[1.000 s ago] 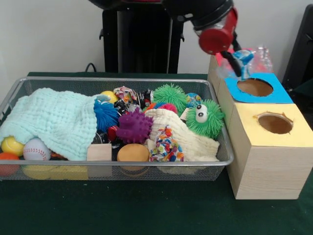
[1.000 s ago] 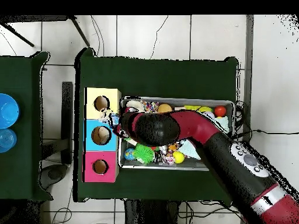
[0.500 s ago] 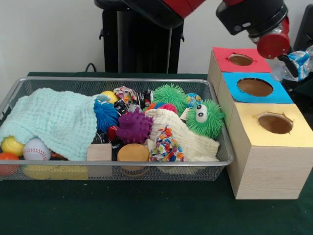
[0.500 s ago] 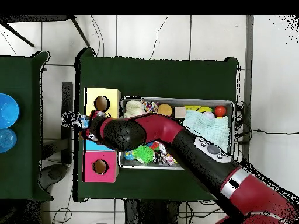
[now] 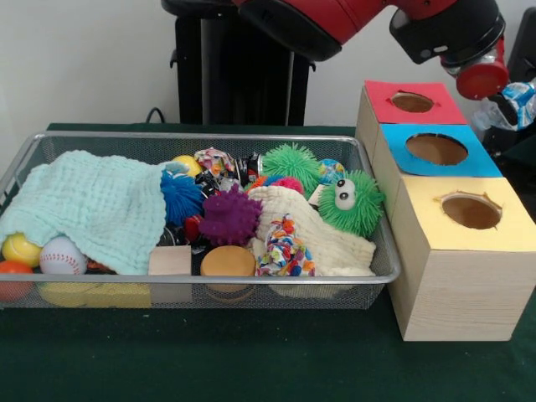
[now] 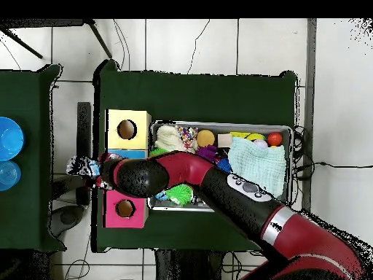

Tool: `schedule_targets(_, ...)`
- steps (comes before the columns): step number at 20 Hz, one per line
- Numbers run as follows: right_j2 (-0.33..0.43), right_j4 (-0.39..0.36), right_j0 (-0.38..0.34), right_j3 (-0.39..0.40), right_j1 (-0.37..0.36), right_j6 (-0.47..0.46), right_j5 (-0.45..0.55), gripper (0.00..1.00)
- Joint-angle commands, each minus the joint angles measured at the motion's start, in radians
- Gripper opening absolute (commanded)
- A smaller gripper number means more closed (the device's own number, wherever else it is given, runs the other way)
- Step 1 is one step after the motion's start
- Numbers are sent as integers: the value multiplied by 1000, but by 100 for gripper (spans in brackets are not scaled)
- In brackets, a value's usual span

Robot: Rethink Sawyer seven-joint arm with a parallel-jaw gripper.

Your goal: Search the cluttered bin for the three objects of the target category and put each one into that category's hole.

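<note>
My gripper point(image 5: 507, 104) hangs past the outer side of the three boxes, beyond the blue-topped box point(image 5: 435, 149). It is shut on a crumpled blue and clear plastic piece point(image 5: 523, 92). From overhead the gripper point(image 6: 87, 169) and the plastic piece point(image 6: 79, 166) are off the edge of the green table, and the arm covers most of the blue box. The red-topped box point(image 5: 410, 102) and the yellow-topped box point(image 5: 471, 211) show their round holes. The wire bin point(image 5: 201, 136) holds mixed toys.
In the bin lie a mint cloth point(image 5: 92, 205), a green googly-eyed fuzzy toy point(image 5: 352, 203), a purple spiky ball point(image 5: 229, 218), a cream cloth point(image 5: 314, 239), a wooden disc point(image 5: 227, 261) and a baseball point(image 5: 62, 255). Blue bowls point(image 6: 9, 138) stand on a side table.
The gripper has carried the plastic piece from above the blue hole outward past the boxes, off the table's edge. The bin's contents have not moved.
</note>
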Motion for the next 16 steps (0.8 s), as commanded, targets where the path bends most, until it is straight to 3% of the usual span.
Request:
schedule_targets(1,-103,22,-19,15,68,232,-53,0)
schedule_targets(16,-64,-24,-56,14,60,170,-96,0)
